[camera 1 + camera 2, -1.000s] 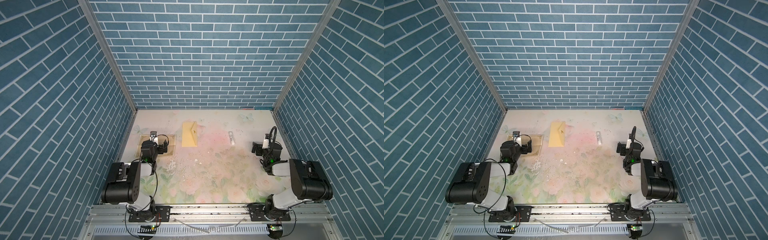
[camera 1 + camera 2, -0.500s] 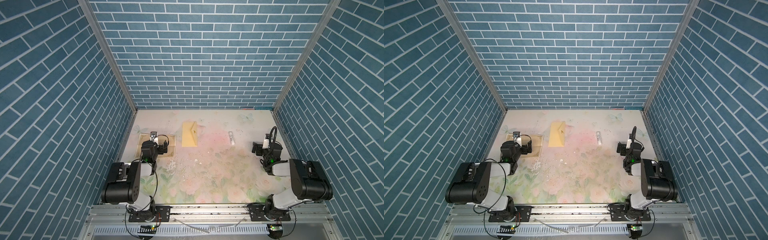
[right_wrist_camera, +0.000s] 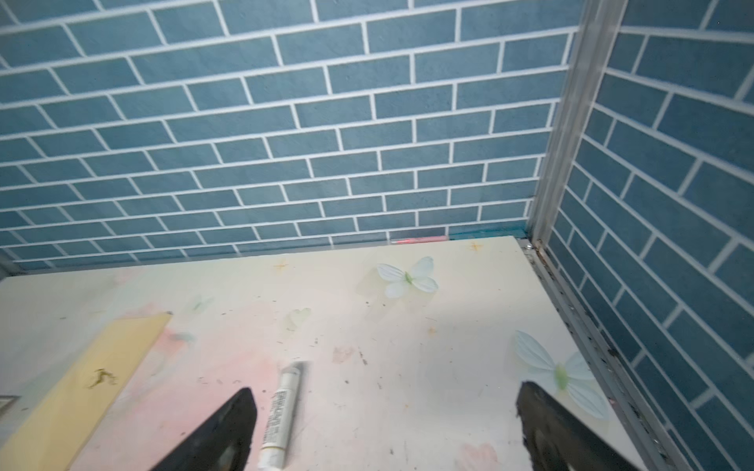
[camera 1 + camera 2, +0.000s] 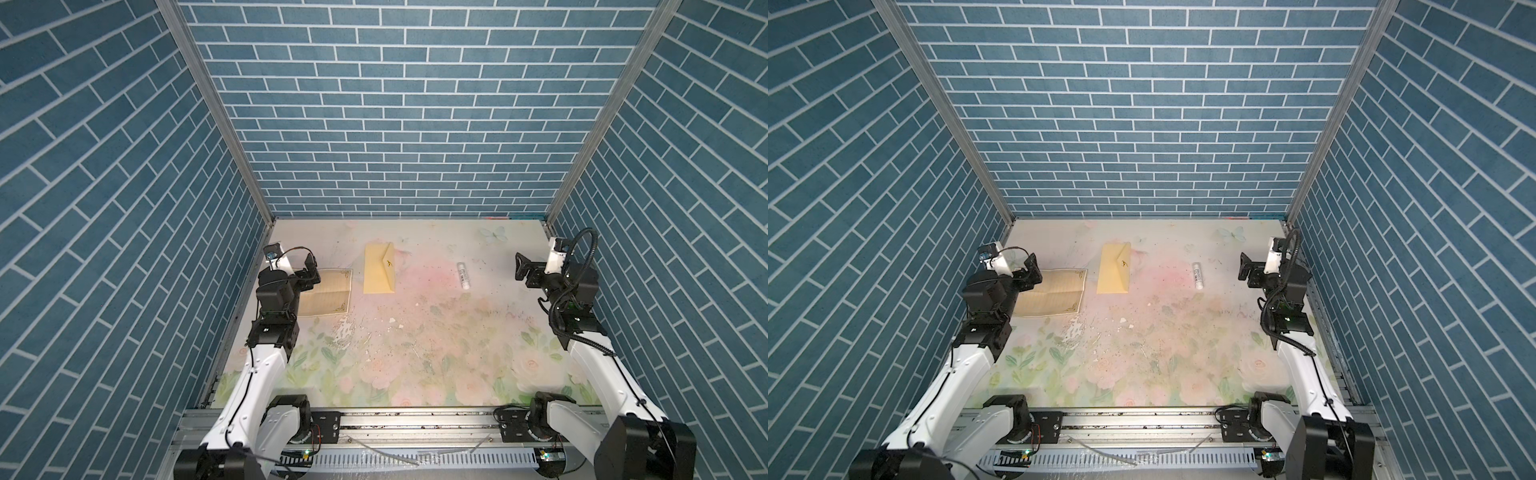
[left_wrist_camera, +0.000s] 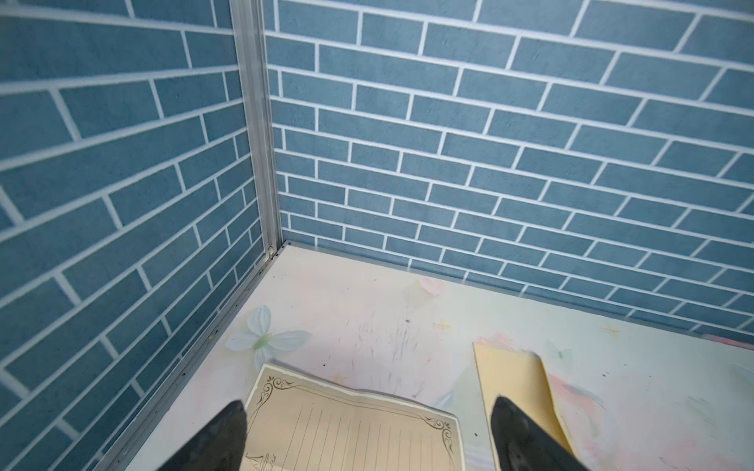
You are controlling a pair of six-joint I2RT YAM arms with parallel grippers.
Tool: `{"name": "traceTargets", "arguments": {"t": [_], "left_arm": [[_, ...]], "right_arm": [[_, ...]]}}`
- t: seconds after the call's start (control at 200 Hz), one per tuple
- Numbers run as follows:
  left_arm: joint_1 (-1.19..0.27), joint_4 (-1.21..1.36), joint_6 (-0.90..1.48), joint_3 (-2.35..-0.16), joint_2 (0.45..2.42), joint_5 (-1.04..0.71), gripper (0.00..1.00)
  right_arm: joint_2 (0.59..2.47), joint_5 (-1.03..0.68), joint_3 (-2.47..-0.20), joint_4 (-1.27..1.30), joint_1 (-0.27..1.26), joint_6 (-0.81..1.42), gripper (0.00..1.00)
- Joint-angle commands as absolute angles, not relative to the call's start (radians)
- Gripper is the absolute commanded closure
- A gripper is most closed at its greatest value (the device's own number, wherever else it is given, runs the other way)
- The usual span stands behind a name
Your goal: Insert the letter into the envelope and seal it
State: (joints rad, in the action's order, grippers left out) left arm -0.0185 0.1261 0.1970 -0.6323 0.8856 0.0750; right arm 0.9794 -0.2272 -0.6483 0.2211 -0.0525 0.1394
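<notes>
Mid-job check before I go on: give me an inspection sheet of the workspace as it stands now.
Surface: floral table, scuffed.
Job's things: letter lies open and creased at the left, outside the envelope; envelope to its right, not touching.
Clutter: glue stick on its side right of the envelope; white chips and dark specks mid-table.
Grippers: left gripper open over the letter; right gripper open, empty, near the glue stick.
Cables: black hose looped on the right arm, clear of the table.
Surroundings: blue brick walls; metal rail in front.
</notes>
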Motion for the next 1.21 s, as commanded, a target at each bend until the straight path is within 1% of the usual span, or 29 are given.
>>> {"name": "traceTargets", "arguments": {"t": [0.0, 0.12, 0.2, 0.31, 0.415, 0.535, 0.75, 1.025, 1.2], "left_arm": [[-0.102, -0.244, 0.228, -0.707, 0.870, 0.092, 0.08], [-0.276, -0.407, 0.158, -0.794, 0.904, 0.269, 0.10], [-0.387, -0.498, 0.131, -0.853, 0.975, 0.373, 0.10], [-0.481, -0.616, 0.135, -0.951, 1.121, 0.439, 0.13], [-0.549, -0.686, 0.141, -1.022, 1.264, 0.507, 0.13], [-0.590, -0.726, 0.162, -1.081, 1.396, 0.537, 0.15], [-0.621, -0.755, 0.192, -1.125, 1.560, 0.556, 0.15], [-0.628, -0.757, 0.198, -1.149, 1.708, 0.608, 0.16], [-0.628, -0.738, 0.190, -1.153, 1.772, 0.644, 0.19]], "right_arm": [[0.937, -0.369, -0.707, 0.008, -0.054, 0.212, 0.01], [0.905, -0.423, -0.741, -0.068, -0.048, 0.229, 0.01], [0.888, -0.429, -0.751, -0.106, -0.046, 0.229, 0.01], [0.875, -0.441, -0.755, -0.129, -0.043, 0.237, 0.01], [0.876, -0.443, -0.754, -0.129, -0.041, 0.236, 0.01], [0.888, -0.457, -0.754, -0.119, -0.041, 0.248, 0.01], [0.912, -0.484, -0.747, -0.097, -0.040, 0.261, 0.01], [0.938, -0.513, -0.721, -0.047, -0.041, 0.290, 0.01], [0.953, -0.519, -0.713, -0.030, -0.041, 0.288, 0.01]]}}
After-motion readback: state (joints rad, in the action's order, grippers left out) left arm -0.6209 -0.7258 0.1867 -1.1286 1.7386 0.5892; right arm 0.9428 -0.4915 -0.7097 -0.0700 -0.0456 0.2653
